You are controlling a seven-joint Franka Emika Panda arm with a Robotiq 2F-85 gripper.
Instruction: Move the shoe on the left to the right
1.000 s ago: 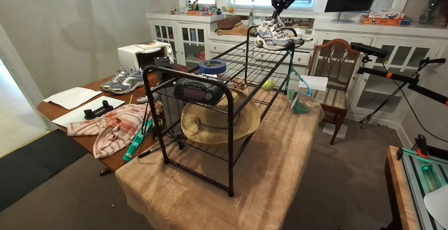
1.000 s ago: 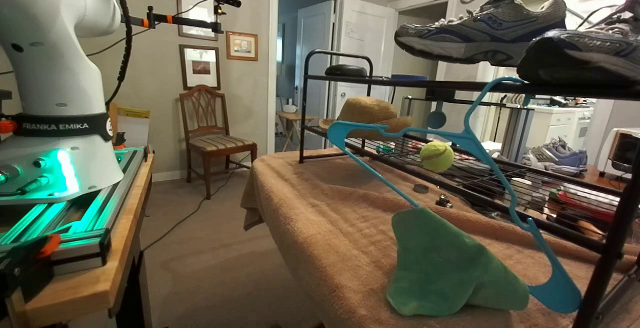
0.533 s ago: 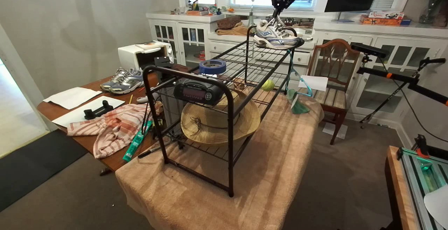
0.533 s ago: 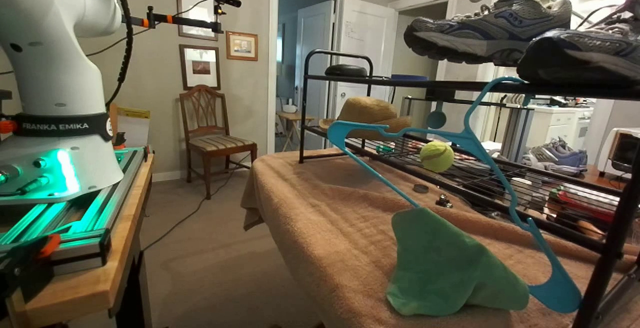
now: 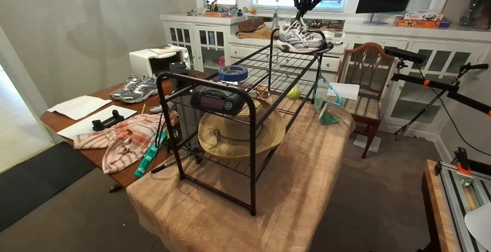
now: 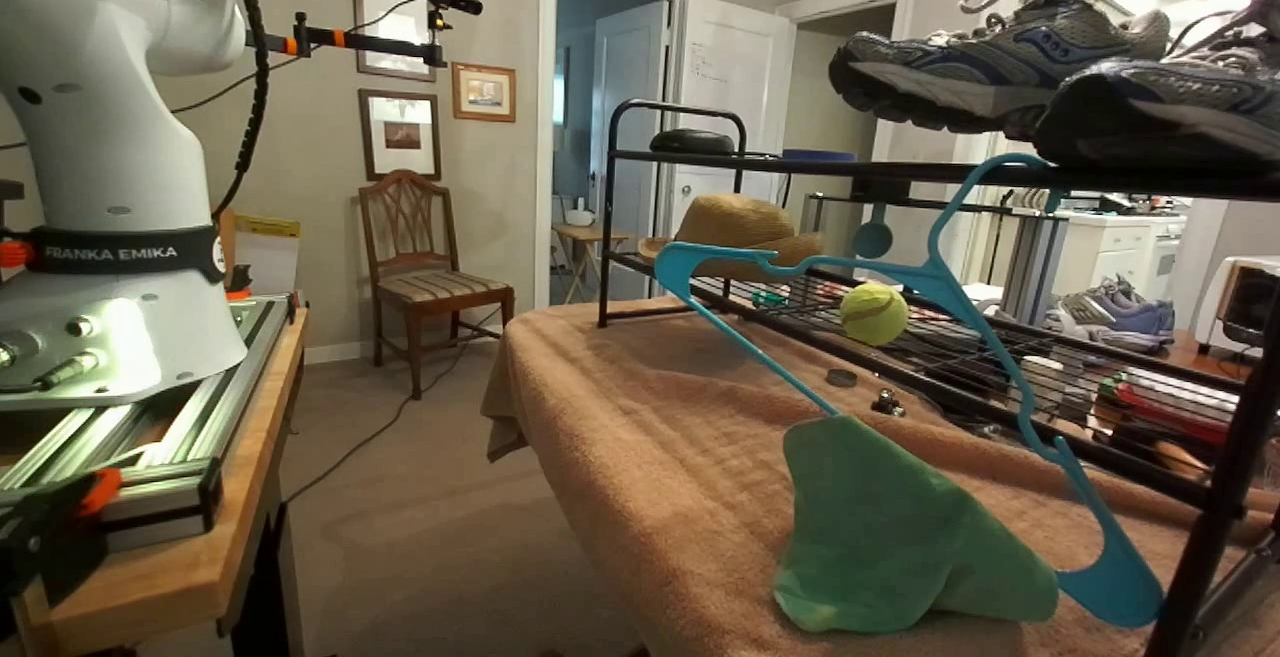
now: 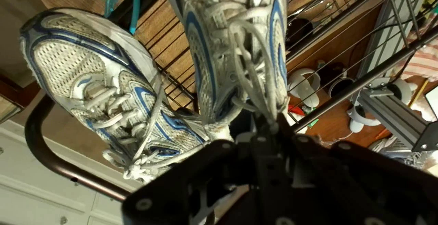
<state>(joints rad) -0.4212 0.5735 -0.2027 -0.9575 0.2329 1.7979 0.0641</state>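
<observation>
Table point(image 5: 307, 167): it is bearing the whole arrangement. Rack point(image 5: 252, 156): it is standing on the table, and from my place in the room the transfer is taking place above one end of it. Second shoe point(image 6: 1170, 112): this one is resting on top of the rack at that end, presumably serving as the reference for left and right. Shoe point(image 6: 1000, 59): the one being moved is hanging above the rack, near the second shoe, toe a little higher than heel; a clear gap is showing beneath its sole, though whether the two shoes are touching I am finding impossible to tell. Gripper point(image 7: 273, 125): it is clenching the shoelaces point(image 7: 269, 103), so the shoe is dangling by these rather than being held by its body. Progress, in my judgement: grasping and lifting are standing complete, whereas carrying to the right, lowering and releasing are awaiting completion. Nothing in sight is settling which side is counting as right, so how much of the crossing is remaining, I am leaving open.
</observation>
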